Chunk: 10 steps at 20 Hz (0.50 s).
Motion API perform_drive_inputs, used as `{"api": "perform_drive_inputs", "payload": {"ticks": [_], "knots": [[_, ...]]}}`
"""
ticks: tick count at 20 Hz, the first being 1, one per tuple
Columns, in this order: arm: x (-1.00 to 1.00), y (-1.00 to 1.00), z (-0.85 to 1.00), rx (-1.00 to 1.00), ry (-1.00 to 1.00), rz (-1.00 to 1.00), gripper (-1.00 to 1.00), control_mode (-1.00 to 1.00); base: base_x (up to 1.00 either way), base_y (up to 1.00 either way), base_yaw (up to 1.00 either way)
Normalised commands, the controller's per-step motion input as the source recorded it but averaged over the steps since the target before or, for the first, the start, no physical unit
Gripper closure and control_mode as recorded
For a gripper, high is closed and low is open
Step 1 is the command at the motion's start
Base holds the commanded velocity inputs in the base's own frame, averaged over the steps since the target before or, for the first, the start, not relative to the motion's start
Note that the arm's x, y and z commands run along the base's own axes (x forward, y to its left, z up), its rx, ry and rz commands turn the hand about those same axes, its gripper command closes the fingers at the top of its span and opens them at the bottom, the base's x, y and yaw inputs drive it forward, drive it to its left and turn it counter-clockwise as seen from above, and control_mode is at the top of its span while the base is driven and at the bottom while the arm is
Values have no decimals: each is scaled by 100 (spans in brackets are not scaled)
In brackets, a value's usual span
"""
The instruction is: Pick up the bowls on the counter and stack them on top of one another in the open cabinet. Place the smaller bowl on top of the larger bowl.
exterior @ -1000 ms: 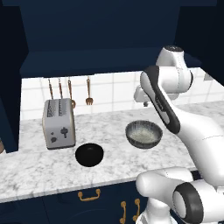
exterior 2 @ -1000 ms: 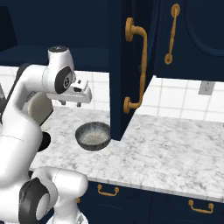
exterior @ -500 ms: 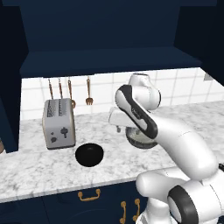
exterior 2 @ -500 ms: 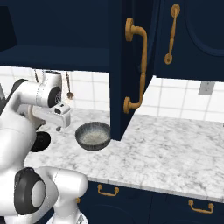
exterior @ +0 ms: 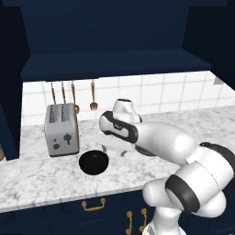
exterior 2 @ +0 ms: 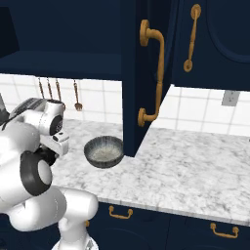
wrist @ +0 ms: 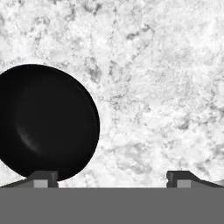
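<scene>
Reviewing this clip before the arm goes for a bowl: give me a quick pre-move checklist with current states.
1. Gripper open and empty: ok, fingertips set wide apart.
2. Gripper centred over the smaller bowl: not ok, the bowl sits off to one side, by one fingertip.
3. Smaller bowl upright on the counter: ok.
4. Larger bowl already in the open cabinet: not ok, it sits on the counter.
5. Toaster apart from the smaller bowl: ok.

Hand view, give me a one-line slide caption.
Open gripper above the marbled counter, with the smaller bowl by its left fingertip.
</scene>
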Motion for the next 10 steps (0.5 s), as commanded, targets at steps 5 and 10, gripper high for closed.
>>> {"api": "perform_drive_inputs", "payload": {"ticks": [5, 10], "knots": [[17, 26, -62, -7, -3, -5, -100, -100, 0, 0, 0], [6, 12, -58, 0, -8, -1, -100, -100, 0, 0, 0]]}}
